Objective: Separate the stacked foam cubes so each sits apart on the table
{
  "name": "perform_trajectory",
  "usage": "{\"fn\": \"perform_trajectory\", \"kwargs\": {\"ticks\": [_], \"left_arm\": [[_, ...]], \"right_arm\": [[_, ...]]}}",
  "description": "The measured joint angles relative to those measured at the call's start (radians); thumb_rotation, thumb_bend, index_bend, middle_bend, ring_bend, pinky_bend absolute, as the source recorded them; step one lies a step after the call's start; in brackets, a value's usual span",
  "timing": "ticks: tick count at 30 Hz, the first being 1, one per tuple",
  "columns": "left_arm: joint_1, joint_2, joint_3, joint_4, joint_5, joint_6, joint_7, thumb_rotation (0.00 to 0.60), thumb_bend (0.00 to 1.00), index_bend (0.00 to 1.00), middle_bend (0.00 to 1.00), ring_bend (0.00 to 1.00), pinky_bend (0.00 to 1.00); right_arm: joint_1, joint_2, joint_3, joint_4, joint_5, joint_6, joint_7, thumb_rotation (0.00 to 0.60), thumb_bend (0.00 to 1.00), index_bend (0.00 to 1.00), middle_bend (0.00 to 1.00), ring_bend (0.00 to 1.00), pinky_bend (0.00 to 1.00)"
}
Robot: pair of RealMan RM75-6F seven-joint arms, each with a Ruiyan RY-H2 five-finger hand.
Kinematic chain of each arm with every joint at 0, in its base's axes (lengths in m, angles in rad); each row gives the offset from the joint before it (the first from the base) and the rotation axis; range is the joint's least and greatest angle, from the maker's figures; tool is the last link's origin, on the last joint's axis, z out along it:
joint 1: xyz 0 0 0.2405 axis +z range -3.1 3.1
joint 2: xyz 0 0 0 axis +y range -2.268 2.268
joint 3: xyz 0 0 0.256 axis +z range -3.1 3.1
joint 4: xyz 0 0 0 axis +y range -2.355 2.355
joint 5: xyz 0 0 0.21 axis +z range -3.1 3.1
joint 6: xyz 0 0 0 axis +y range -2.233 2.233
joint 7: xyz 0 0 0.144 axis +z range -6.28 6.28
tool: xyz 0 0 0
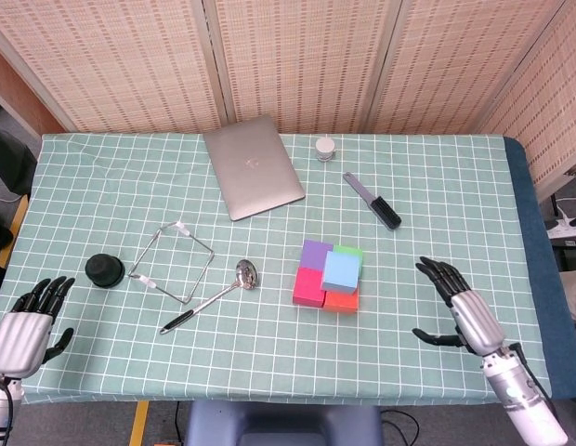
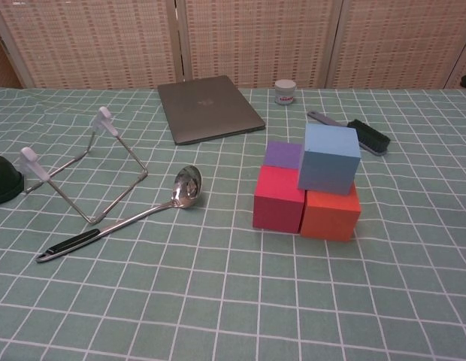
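Observation:
A cluster of foam cubes sits mid-table: a light blue cube [image 1: 342,270] [image 2: 330,157] rests on top of an orange cube [image 1: 341,300] [image 2: 331,213]. A red cube [image 1: 309,287] [image 2: 279,198] and a purple cube [image 1: 316,254] [image 2: 283,155] stand beside them, with a green cube [image 1: 350,252] behind. My right hand [image 1: 460,311] is open, fingers spread, to the right of the cubes and apart from them. My left hand [image 1: 25,325] is open at the table's front left corner. Only a fingertip of my right hand shows in the chest view, at its right edge.
A closed laptop [image 1: 254,166], a small white jar [image 1: 324,148] and a black brush [image 1: 373,200] lie at the back. A wire stand [image 1: 172,261], a ladle [image 1: 210,295] and a black round object [image 1: 105,268] lie to the left of the cubes.

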Motion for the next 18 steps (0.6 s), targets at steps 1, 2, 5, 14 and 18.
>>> {"fn": "perform_trajectory", "kwargs": {"ticks": [1, 2, 5, 14, 18], "left_arm": [[0.000, 0.000, 0.000, 0.000, -0.001, -0.001, 0.003, 0.600, 0.33, 0.09, 0.09, 0.10, 0.28], [0.000, 0.000, 0.000, -0.001, -0.001, -0.001, 0.006, 0.600, 0.33, 0.09, 0.10, 0.10, 0.28], [0.002, 0.003, 0.001, -0.005, -0.001, 0.001, 0.010, 0.600, 0.33, 0.09, 0.10, 0.10, 0.28], [0.009, 0.014, -0.005, -0.014, -0.004, 0.018, 0.004, 0.600, 0.33, 0.09, 0.09, 0.10, 0.28], [0.011, 0.017, -0.005, -0.016, -0.002, 0.022, -0.001, 0.600, 0.33, 0.09, 0.09, 0.10, 0.28]], "right_arm": [[0.015, -0.002, 0.006, -0.005, 0.007, -0.023, -0.005, 0.600, 0.05, 0.00, 0.00, 0.00, 0.05], [0.034, -0.008, 0.016, -0.010, 0.019, -0.053, -0.018, 0.600, 0.05, 0.00, 0.00, 0.00, 0.05], [0.075, -0.032, 0.041, -0.020, 0.057, -0.113, -0.080, 0.600, 0.05, 0.00, 0.00, 0.00, 0.05], [0.201, -0.142, 0.123, -0.055, 0.206, -0.272, -0.299, 0.600, 0.05, 0.02, 0.00, 0.00, 0.10], [0.242, -0.186, 0.150, -0.056, 0.270, -0.312, -0.378, 0.600, 0.05, 0.06, 0.03, 0.00, 0.12]]}}
